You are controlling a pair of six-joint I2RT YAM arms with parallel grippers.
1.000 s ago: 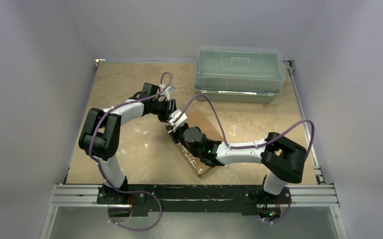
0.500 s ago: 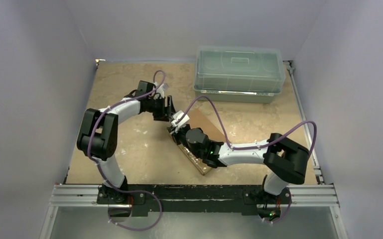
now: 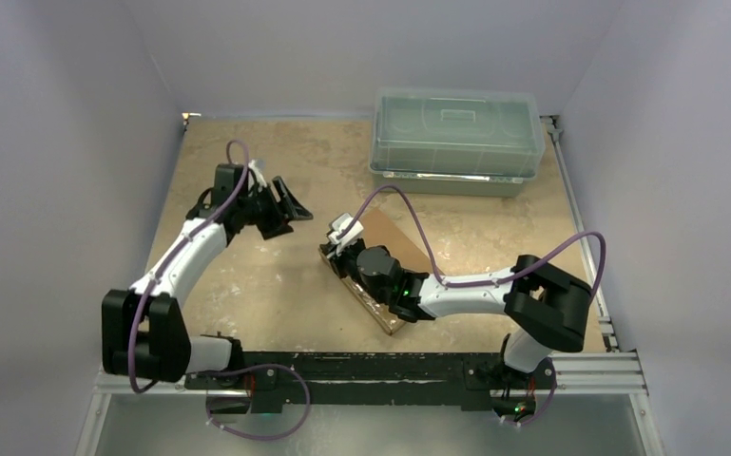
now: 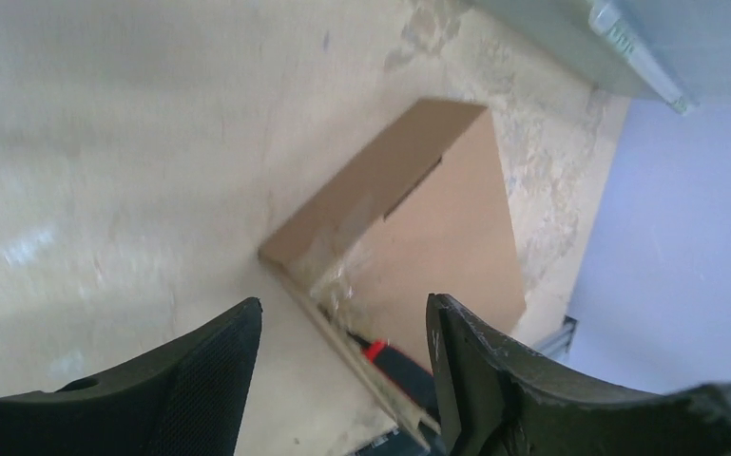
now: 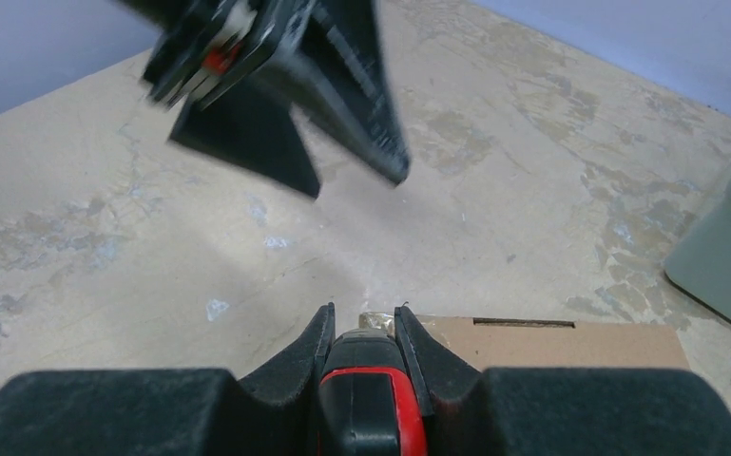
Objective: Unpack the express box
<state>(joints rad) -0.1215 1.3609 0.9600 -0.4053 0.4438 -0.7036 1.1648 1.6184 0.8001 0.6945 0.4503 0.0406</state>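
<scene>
lidded plastic bin [image 3: 456, 133] beyond the express box [image 3: 388, 233]

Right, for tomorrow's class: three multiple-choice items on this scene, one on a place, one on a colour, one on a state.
1. Where is the plastic bin, relative to the express box?
A. beyond it, far right
B. in front of it
C. on it

2. The tool in the right gripper is:
A. blue
B. yellow
C. red and black

3. The left gripper is:
A. open, empty
B. shut on the express box
C. shut on the plastic bin

Answers: 1 A, it sits farther from the arms, rightward; 2 C, both colours show between the fingers; 3 A, its jaws stand apart.
</scene>
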